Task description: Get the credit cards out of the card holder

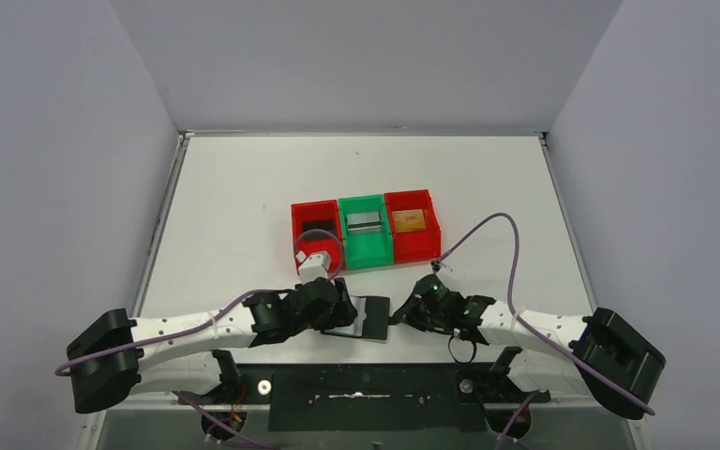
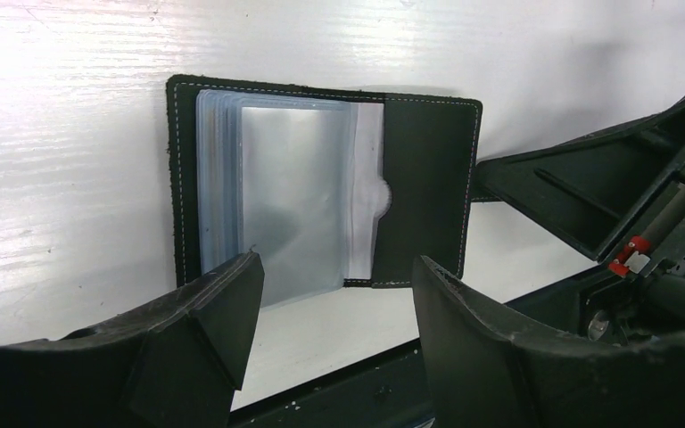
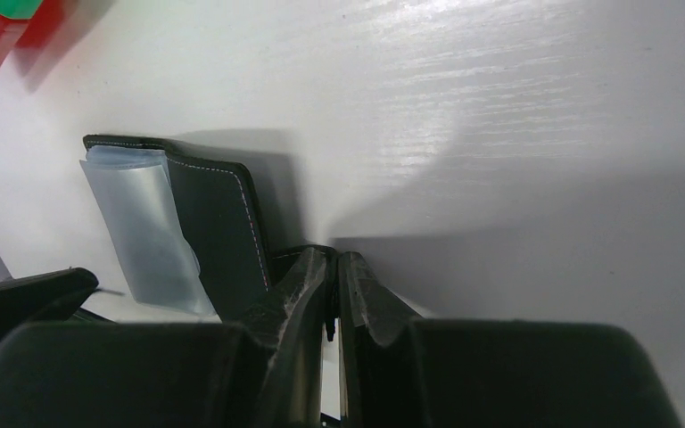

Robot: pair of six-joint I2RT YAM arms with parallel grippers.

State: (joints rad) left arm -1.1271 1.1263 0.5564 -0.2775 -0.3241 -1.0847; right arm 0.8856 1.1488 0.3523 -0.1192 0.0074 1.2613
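Near the front edge of the white table (image 1: 244,206), between the two arms, we see one card holder (image 1: 364,317) lying open and flat. It is a black bifold of matte, leather-like material with a line of pale stitching (image 2: 474,178) running round its border. A stack of clear, glossy plastic sleeves (image 2: 294,196) is fanned across its left half. The black right-hand pocket has a half-round thumb notch, and we cannot count the sleeves edge by edge.

We see the left gripper (image 2: 337,267) with its two blunt, dark, wedge-shaped fingers spread wide. Nothing is between them, and the holder lies just beyond their tips. The right gripper (image 3: 333,267) has its fingers pressed together at the holder's right edge. The small side tab is nipped between them.

Farther back at mid-table, three boxy plastic bins stand touching in a row: a left red bin (image 1: 300,217), a green bin (image 1: 380,246) and a right red bin (image 1: 428,234). We count three thin rectangular cards, one in each bin. The black card (image 1: 318,228) is in the left red bin, the silver-grey card (image 1: 364,222) in the green one and the gold card (image 1: 409,220) in the right red one.
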